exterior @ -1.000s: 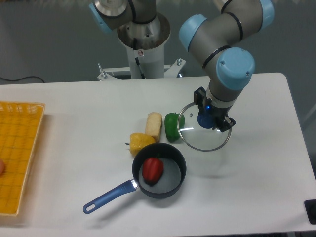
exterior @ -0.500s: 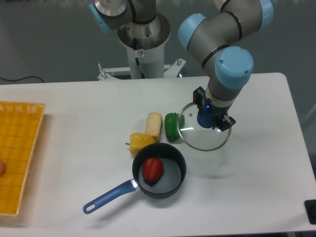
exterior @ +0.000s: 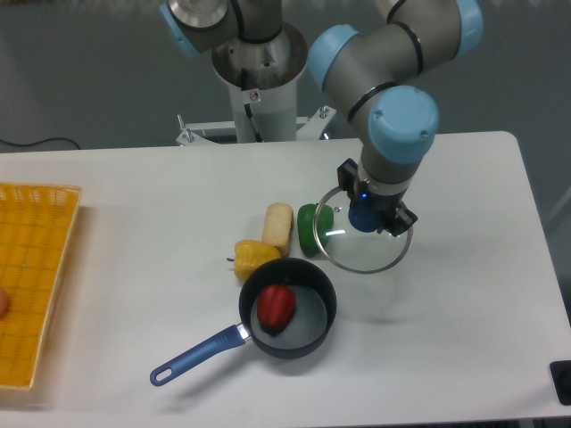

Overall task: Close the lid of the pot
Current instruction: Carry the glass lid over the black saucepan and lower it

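Note:
The pot (exterior: pixel 287 308) is a small dark grey saucepan with a long blue handle pointing to the lower left; a red pepper lies inside it. The lid (exterior: pixel 350 246), a clear glass disc with a metal rim and blue knob, hangs above the table to the upper right of the pot. My gripper (exterior: pixel 364 215) is shut on the lid's blue knob and holds the disc roughly level. The lid's left edge overlaps the green vegetable in view.
A green pepper (exterior: pixel 311 227), a pale corn-like piece (exterior: pixel 277 226) and a yellow pepper (exterior: pixel 253 258) lie just behind the pot. An orange basket (exterior: pixel 31 276) sits at the table's left edge. The robot base (exterior: pixel 260 80) stands at the back.
The arm has carried the lid a little to the left and slightly up, toward the pot. The pot and vegetables have not moved.

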Controlling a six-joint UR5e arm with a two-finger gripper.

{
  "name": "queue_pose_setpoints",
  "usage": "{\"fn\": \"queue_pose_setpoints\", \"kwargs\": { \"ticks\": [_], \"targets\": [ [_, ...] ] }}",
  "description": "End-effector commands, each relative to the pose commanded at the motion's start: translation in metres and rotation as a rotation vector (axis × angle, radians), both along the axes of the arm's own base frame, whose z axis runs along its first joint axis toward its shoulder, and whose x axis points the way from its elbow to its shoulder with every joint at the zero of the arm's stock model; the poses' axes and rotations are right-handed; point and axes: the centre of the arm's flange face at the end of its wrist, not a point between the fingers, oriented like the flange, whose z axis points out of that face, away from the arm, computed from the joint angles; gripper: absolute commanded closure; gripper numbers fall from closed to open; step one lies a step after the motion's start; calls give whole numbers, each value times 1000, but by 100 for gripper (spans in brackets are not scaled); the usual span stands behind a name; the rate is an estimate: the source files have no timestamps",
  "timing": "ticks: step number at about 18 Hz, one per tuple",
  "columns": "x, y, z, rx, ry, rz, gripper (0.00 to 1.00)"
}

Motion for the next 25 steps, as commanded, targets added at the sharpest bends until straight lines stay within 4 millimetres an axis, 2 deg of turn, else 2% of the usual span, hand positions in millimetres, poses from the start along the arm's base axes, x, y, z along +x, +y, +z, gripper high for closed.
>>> {"fn": "queue_pose_setpoints", "kwargs": {
  "ticks": [3,6,8,16,20,25],
  "targets": [
    [12,16,1,24,36,54,59],
    [22,26,-14,67,81,68,59],
    [29,34,-16,80,96,68,59],
    [42,48,-25,90,77,76,59],
    [48,59,-40,84,62,120,59],
    [53,70,-42,112,79,123,59]
  ]
}}
